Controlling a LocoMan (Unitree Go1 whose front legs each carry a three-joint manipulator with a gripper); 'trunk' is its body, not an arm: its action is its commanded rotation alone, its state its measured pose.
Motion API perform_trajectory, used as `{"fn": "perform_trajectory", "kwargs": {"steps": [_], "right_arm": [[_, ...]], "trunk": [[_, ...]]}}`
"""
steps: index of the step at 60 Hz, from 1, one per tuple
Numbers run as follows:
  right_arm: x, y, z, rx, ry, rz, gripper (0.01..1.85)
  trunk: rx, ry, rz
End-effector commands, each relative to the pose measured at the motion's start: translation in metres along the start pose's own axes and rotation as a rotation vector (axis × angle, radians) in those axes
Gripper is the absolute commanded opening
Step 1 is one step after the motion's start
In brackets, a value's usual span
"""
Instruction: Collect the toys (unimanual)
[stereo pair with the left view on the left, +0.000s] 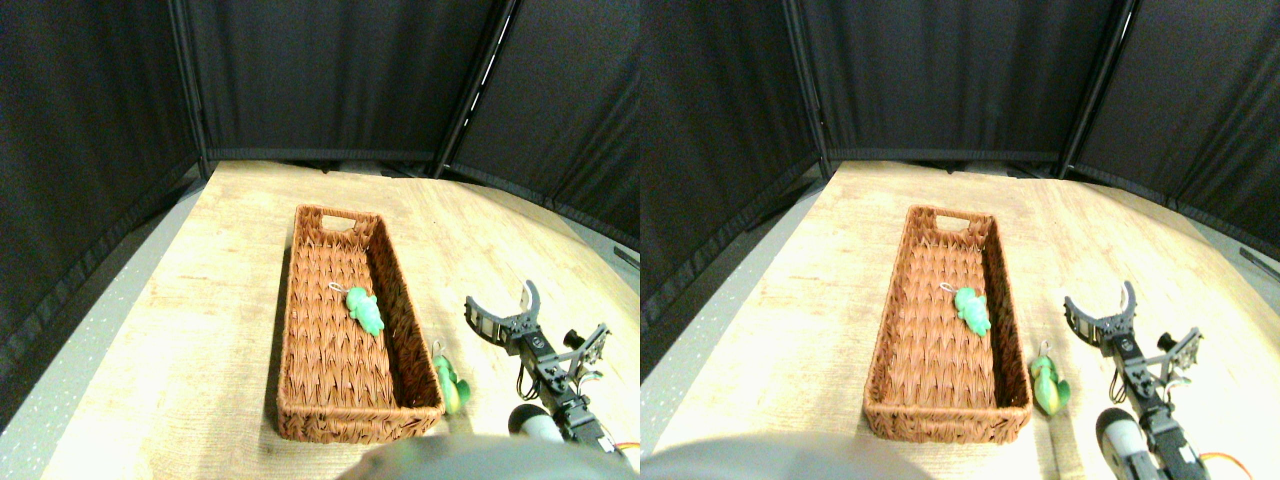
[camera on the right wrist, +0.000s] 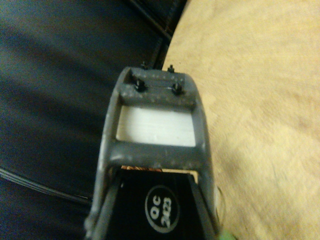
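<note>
A long brown wicker basket (stereo pair with the left view on the left: 345, 330) sits on a pale wooden table (stereo pair with the left view on the left: 200, 300), with dark curtain panels (stereo pair with the left view on the left: 330, 75) standing behind the table's far edge. I place everything else by that basket.

My right gripper (stereo pair with the left view on the left: 502, 302) hangs just to the right of the basket, level with its middle and apart from its wall. The two curved jaws are spread wide in a V, and nothing is between them. The wrist view shows only one dark jaw frame against table and curtain, with no toy clearly in it.

Inside the basket, near its right wall and about halfway along, lies a green toy (stereo pair with the left view on the left: 366, 311), its white loop cord (stereo pair with the left view on the left: 337, 288) trailing toward the basket's far end.

Outside the basket, right against its near right corner, lies a green and yellow toy (stereo pair with the left view on the left: 451, 383) on the table, between the basket and my arm. This one is not yet collected.

I judge it light, soft and squashy, unlikely to slip or break. It should give under pressure, so I would close across the plump middle of the body rather than the thin cord. The basket wall beside it leaves little room on that side.
</note>
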Motion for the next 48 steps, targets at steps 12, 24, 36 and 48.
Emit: {"fn": "perform_trajectory", "kwargs": {"steps": [12,24,36,48], "right_arm": [[-0.028,-0.015,-0.025,0.091,0.093,-0.059,0.82],[-0.047,-0.022,-0.046,0.179,0.159,-0.108,0.78],[-0.056,-0.032,-0.061,0.108,0.225,-0.146,0.84],[-0.046,-0.057,-0.073,0.162,0.237,-0.210,0.86]], "trunk": [[-0.040,0.020,0.002],[-0.063,0.027,0.009],[-0.079,0.028,0.023],[-0.078,0.030,0.036]]}}
